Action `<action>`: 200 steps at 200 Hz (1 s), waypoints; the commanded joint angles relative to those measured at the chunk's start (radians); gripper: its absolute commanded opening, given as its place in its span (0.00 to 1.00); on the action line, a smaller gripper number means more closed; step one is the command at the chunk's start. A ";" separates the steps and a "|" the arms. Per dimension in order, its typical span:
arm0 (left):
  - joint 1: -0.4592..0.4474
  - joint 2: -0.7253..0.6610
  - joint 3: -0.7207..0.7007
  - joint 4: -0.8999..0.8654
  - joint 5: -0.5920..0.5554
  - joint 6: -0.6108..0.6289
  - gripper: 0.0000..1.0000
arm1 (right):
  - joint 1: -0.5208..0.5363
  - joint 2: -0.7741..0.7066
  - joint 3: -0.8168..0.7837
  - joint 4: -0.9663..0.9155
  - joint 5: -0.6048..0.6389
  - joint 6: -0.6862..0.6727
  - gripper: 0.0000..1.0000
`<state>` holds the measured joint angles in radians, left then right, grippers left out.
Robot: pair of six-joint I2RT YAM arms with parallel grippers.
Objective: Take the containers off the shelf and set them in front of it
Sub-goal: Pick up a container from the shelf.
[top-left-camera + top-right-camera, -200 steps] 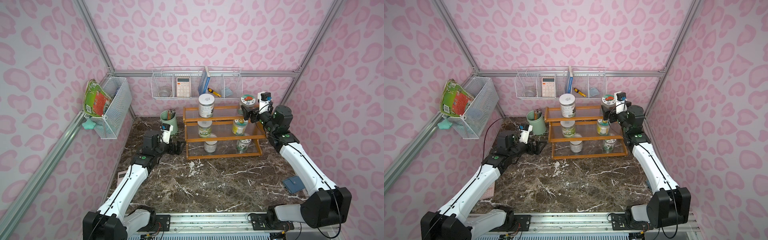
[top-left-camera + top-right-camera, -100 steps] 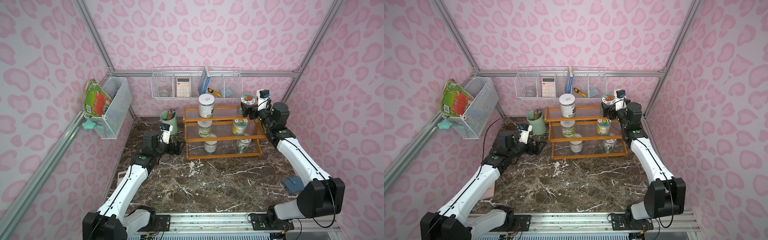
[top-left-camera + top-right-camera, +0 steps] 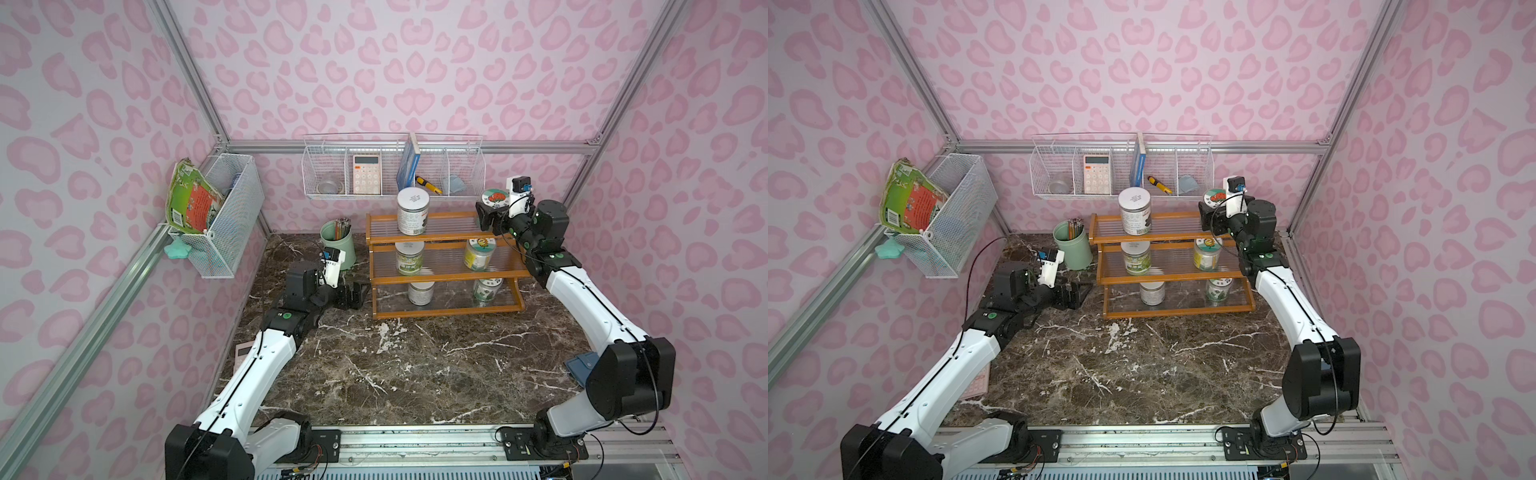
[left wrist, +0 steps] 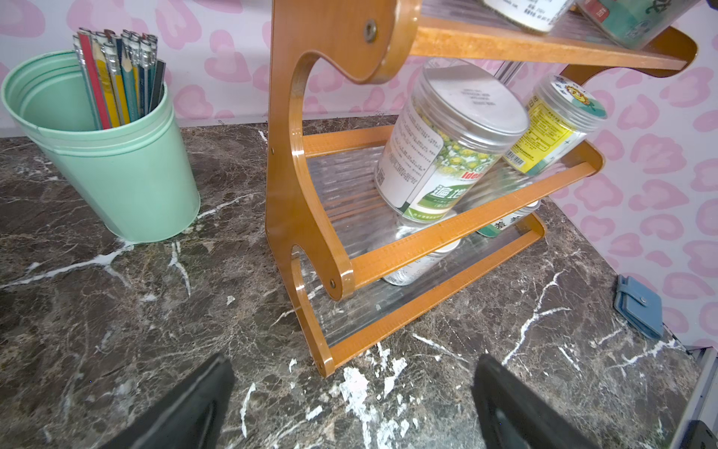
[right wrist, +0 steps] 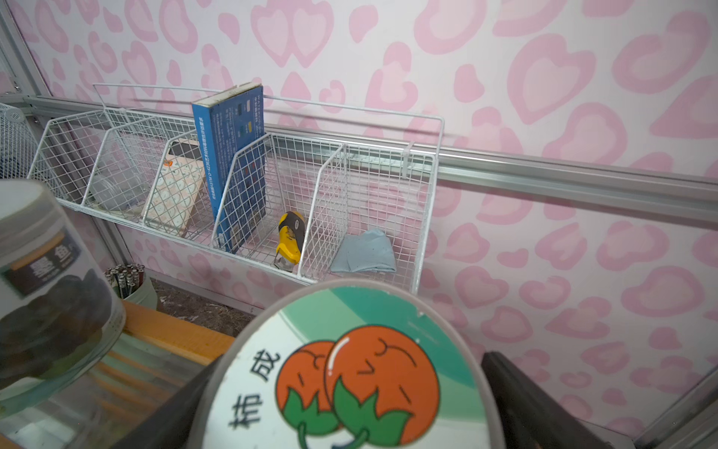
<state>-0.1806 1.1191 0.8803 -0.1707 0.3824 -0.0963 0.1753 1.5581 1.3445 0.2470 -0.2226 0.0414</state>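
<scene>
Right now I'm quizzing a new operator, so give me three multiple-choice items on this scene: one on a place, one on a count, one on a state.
1. Where does the mint-green pencil cup stand?
A) on the table beside the shelf
B) in the wire basket
C) on the top tier

2. How many jars stand on the middle tier?
A) one
B) two
C) four

3. The left gripper is:
A) shut on a jar
B) shut on a pencil
C) open and empty

Answers:
1 A: it sits on the table by the shelf's end.
2 B: a white-lidded jar and a yellow-labelled jar stand there.
3 C: its jaws stand wide apart with nothing between them.
</scene>
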 commanded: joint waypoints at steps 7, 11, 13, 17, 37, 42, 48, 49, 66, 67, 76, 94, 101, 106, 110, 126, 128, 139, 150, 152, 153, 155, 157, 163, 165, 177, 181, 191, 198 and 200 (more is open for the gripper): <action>0.001 -0.001 0.009 -0.009 -0.005 0.015 1.00 | 0.001 0.010 0.038 0.011 0.011 0.012 0.93; 0.001 -0.002 0.009 -0.010 -0.005 0.015 1.00 | 0.001 0.011 0.038 0.012 0.012 0.012 0.90; 0.001 -0.002 0.010 -0.011 -0.006 0.015 0.99 | 0.001 0.010 0.038 0.012 0.012 0.012 0.88; 0.001 -0.002 0.010 -0.010 -0.007 0.015 1.00 | 0.001 0.010 0.038 0.012 0.014 0.012 0.85; 0.001 -0.002 0.011 -0.010 -0.007 0.016 0.99 | 0.001 0.011 0.041 0.012 0.017 0.009 0.73; 0.001 -0.003 0.010 -0.012 -0.007 0.016 0.99 | 0.001 0.011 0.041 0.010 0.016 0.007 0.72; 0.001 -0.003 0.011 -0.011 -0.008 0.016 0.99 | 0.001 0.011 0.042 0.011 0.014 0.007 0.71; 0.001 -0.003 0.011 -0.011 -0.008 0.016 0.99 | 0.001 0.011 0.041 0.011 0.013 0.008 0.71; 0.001 -0.004 0.011 -0.010 -0.008 0.015 0.99 | 0.001 0.006 0.044 0.009 0.007 0.008 0.70; 0.000 -0.004 0.011 -0.010 -0.008 0.015 0.99 | 0.001 0.006 0.044 0.009 0.007 0.009 0.70; 0.001 -0.004 0.011 -0.010 -0.008 0.015 1.00 | 0.001 0.002 0.044 0.011 0.004 0.009 0.69; 0.001 -0.005 0.011 -0.013 -0.008 0.015 0.99 | 0.001 -0.014 0.045 0.010 -0.003 0.011 0.68; 0.001 -0.005 0.011 -0.011 -0.010 0.015 0.99 | 0.001 -0.022 0.048 0.006 -0.006 0.011 0.68; 0.000 -0.005 0.011 -0.012 -0.010 0.015 0.99 | 0.000 -0.029 0.048 0.003 -0.008 0.011 0.68; 0.001 -0.005 0.011 -0.012 -0.011 0.015 1.00 | 0.001 -0.034 0.048 0.002 -0.010 0.011 0.68; 0.001 -0.005 0.011 -0.013 -0.011 0.015 1.00 | 0.002 -0.061 0.045 -0.009 -0.018 0.008 0.68; 0.001 -0.005 0.011 -0.012 -0.011 0.015 1.00 | 0.002 -0.064 0.044 -0.011 -0.018 0.007 0.68; 0.001 -0.004 0.011 -0.013 -0.011 0.015 0.99 | 0.005 -0.087 0.039 -0.026 -0.020 0.005 0.68; 0.001 -0.003 0.011 -0.013 -0.011 0.015 0.99 | 0.008 -0.116 0.027 -0.046 -0.021 0.002 0.68; 0.001 -0.002 0.011 -0.012 -0.011 0.015 0.99 | 0.009 -0.123 0.026 -0.049 -0.021 0.001 0.68; 0.001 -0.002 0.011 -0.013 -0.011 0.015 1.00 | 0.009 -0.128 0.026 -0.050 -0.021 0.001 0.68; 0.001 -0.002 0.011 -0.013 -0.011 0.015 1.00 | 0.010 -0.134 0.025 -0.052 -0.022 0.001 0.68; 0.001 -0.001 0.011 -0.013 -0.011 0.015 1.00 | 0.011 -0.143 0.009 -0.054 -0.023 0.002 0.68; 0.001 -0.001 0.012 -0.012 -0.010 0.015 0.99 | 0.014 -0.169 -0.024 -0.060 -0.023 0.003 0.68; 0.001 0.000 0.013 -0.013 -0.009 0.015 0.99 | 0.016 -0.178 -0.033 -0.062 -0.022 0.003 0.68; 0.001 0.002 0.013 -0.012 -0.006 0.014 0.99 | 0.026 -0.239 -0.080 -0.074 -0.022 0.006 0.68; 0.001 0.002 0.013 -0.013 -0.004 0.014 0.99 | 0.031 -0.259 -0.097 -0.081 -0.019 0.006 0.68; 0.001 0.002 0.013 -0.009 -0.002 0.011 1.00 | 0.044 -0.313 -0.137 -0.099 -0.016 0.005 0.68; 0.000 0.002 0.011 -0.007 0.000 0.010 1.00 | 0.054 -0.349 -0.166 -0.116 -0.011 0.004 0.68; 0.001 0.002 0.011 -0.007 0.000 0.009 1.00 | 0.057 -0.362 -0.174 -0.121 -0.010 0.004 0.68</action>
<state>-0.1806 1.1187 0.8822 -0.1844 0.3721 -0.0940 0.2092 1.2903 1.2392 0.1593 -0.2390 0.0483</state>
